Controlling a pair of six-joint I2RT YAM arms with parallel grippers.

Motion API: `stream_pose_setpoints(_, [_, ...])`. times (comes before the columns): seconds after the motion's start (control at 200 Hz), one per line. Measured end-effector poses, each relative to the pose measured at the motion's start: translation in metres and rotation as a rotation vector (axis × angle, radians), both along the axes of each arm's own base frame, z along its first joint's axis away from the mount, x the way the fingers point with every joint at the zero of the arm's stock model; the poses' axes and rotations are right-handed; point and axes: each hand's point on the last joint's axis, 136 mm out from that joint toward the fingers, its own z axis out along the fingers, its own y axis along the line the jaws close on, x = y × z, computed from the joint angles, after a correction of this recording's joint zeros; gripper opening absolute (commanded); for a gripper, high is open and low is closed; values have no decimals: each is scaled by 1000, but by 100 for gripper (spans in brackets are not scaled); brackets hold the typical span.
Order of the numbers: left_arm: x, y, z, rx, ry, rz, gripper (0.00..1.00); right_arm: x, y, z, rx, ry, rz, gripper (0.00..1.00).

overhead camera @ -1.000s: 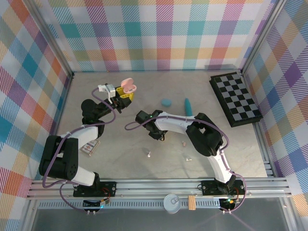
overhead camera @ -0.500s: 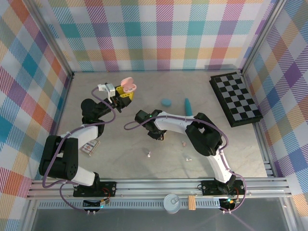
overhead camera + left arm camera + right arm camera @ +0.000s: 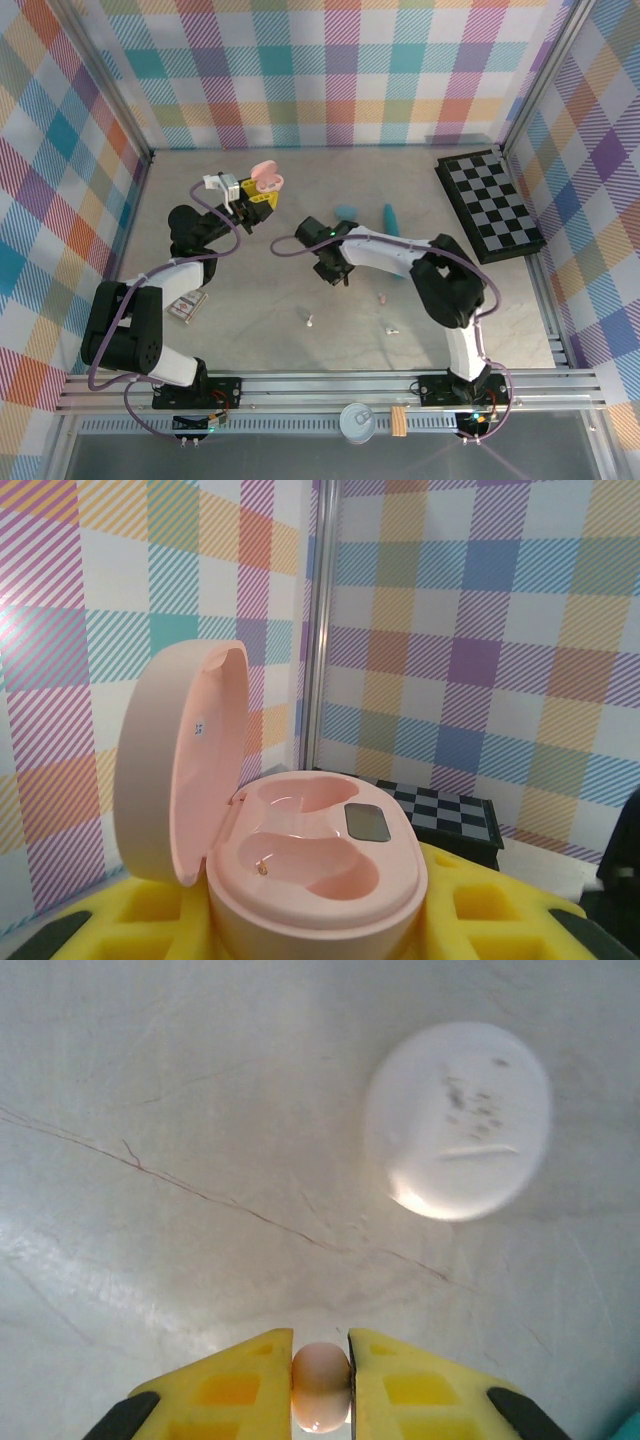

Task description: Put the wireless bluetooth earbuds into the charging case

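Earbud (image 3: 321, 1392), pink, stem hidden, was clamped in the right gripper (image 3: 320, 1348), closed since a second before; left gripper (image 3: 258, 193) clasped the open pink case (image 3: 330, 880).

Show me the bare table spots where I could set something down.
Free: the back strip between the pink case and chessboard; the front-right corner below the chessboard; the near patch between the left arm and the loose earbuds. Crowded: the centre, around the right pincer, teal stick and blue case.
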Motion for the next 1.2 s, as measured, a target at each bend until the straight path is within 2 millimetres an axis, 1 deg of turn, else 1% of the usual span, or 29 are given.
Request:
stream_pose_setpoints(0.07, [0,0,0,0,0,0,30,1,-6,14,83,10,-55,20])
stream_pose_setpoints(0.21, [0,0,0,0,0,0,30,6,-23,46,310,41,-195,19])
stream_pose_setpoints(0.32, [0,0,-1,0,2,1,30,11,-37,66,455,60,-283,19])
stream_pose_setpoints(0.395, [-1,0,-3,1,8,1,30,12,-42,77,537,78,-322,19])
stream_pose_setpoints(0.55, [-1,0,-5,1,12,1,30,11,-40,97,716,140,-375,19])
stream_pose_setpoints(0.63, [-1,0,-5,1,12,1,30,11,-38,112,838,184,-395,19])
stream_pose_setpoints(0.72, [-1,0,-5,1,12,1,30,13,-40,127,964,230,-424,19])
stream_pose_setpoints(0.83, [-2,0,-9,2,21,1,30,17,-42,144,1071,269,-431,19])
stream_pose_setpoints(0.885, [-3,-1,-11,4,27,-2,30,16,-40,153,1121,289,-419,19])
stream_pose_setpoints(1.03, [-6,-8,-14,18,21,-15,29,10,-28,178,1228,344,-364,19])
stream_pose_setpoints(1.2, [-18,-30,-23,84,20,-51,29,7,-18,206,1336,390,-319,19])
